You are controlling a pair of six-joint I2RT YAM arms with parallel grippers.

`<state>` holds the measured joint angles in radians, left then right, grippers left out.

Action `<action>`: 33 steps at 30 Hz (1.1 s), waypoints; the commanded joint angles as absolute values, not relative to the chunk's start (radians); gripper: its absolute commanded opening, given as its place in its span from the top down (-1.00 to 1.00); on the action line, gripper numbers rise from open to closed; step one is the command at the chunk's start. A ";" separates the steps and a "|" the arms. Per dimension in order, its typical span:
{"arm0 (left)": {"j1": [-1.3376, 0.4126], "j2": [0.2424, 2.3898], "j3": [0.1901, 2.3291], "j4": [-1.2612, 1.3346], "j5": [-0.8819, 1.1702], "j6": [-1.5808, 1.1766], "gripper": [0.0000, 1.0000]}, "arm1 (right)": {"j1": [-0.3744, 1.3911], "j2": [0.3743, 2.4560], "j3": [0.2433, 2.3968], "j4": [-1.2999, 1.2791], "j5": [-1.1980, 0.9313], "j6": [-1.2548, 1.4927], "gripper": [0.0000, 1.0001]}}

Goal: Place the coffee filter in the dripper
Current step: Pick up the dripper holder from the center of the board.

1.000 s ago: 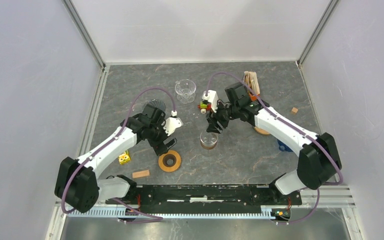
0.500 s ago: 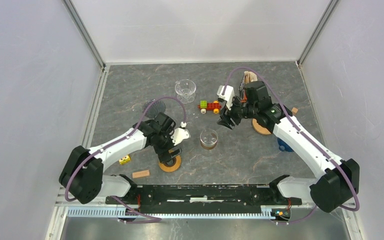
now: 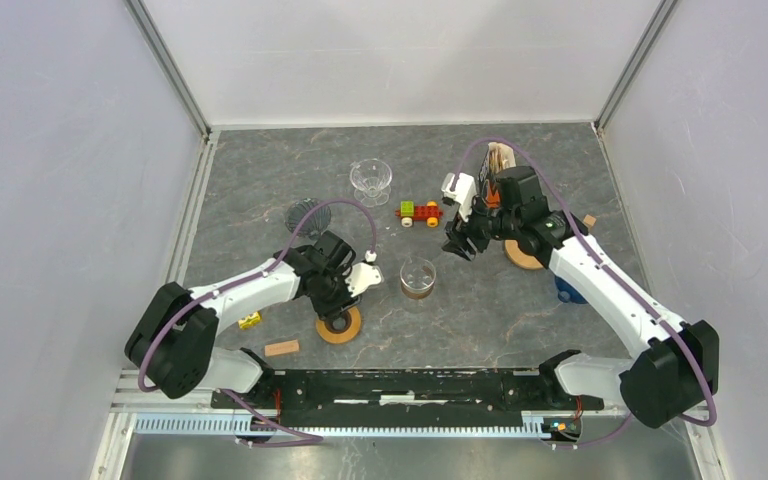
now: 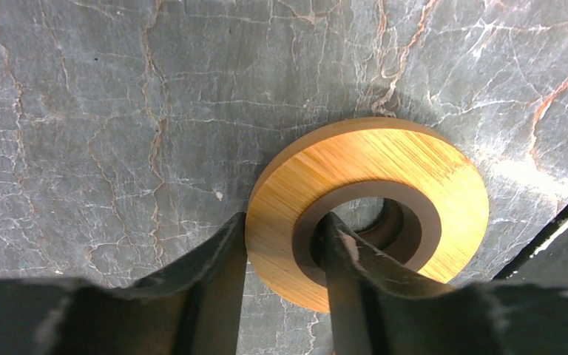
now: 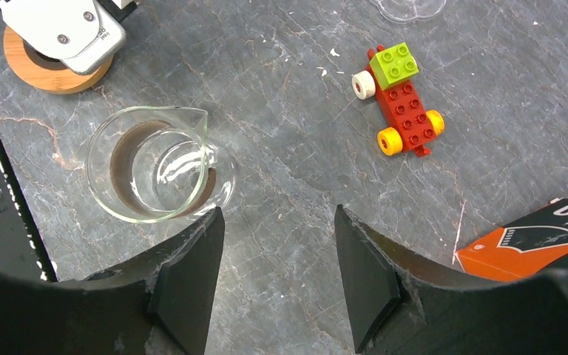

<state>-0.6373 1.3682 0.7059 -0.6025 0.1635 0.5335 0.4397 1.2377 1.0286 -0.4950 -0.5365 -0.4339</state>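
— Grey veined table (image 3: 260,170) under white walls. We start at our left gripper (image 4: 285,237): its fingers (image 4: 214,259) straddle the band of the wooden ring (image 4: 384,159), one against the outer edge, the other down in the hole. They look pinched on it.

— Agreed. The ring lies flat, lower middle of the top view. And our right gripper (image 5: 277,222)?

— Fingers apart, nothing between them, hovering over bare stone. Outward from them, the glass beaker (image 5: 159,174) sits at the left of the wrist view, the toy car (image 5: 403,103) is at upper right, and the orange box (image 5: 540,240) pokes in at lower right.

— That box matters to us. The coffee filter (image 3: 503,158) stands in it as a pale stack, upper right of the top view, just beyond the right wrist. It lies above and right of those open fingers, so the right arm is much the nearer.

— Its long axis?

— The sheets stand on edge. We read them as running up the frame, though they are small. The dripper (image 3: 371,180) stands upright at upper middle, mouth facing up, left of the toy car and well apart from the stack.

— Then we judge the right arm should swing toward the stack.
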 commanded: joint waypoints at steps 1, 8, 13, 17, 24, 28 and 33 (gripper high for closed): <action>-0.642 1.360 0.714 -0.581 0.201 0.539 0.14 | 0.425 1.212 1.025 -0.476 -0.524 -0.429 -0.25; -0.643 1.314 0.836 -0.749 0.241 0.580 0.38 | 0.389 1.189 1.004 -0.474 -0.515 -0.447 -0.25; -0.643 1.293 1.021 -0.937 0.285 0.586 0.48 | 0.353 1.152 0.973 -0.472 -0.567 -0.492 -0.24; -0.643 1.308 1.217 -1.049 0.308 0.556 0.56 | 0.353 1.140 0.999 -0.513 -0.644 -0.569 -0.25; -0.661 1.489 1.587 -1.138 0.374 0.408 0.60 | 0.353 1.154 1.085 -0.619 -0.747 -0.713 -0.23; -0.687 1.605 1.749 -1.173 0.388 0.359 0.62 | 0.353 1.096 1.098 -0.634 -0.757 -0.750 -0.22; -0.753 1.726 1.846 -1.182 0.336 0.331 0.64 | 0.354 1.030 1.098 -0.710 -0.785 -0.821 -0.22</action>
<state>-0.7040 1.6577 1.7599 -1.1332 0.3405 0.4065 0.3523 1.0897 1.0538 -0.6411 -0.7280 -0.7296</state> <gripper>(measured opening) 0.432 0.612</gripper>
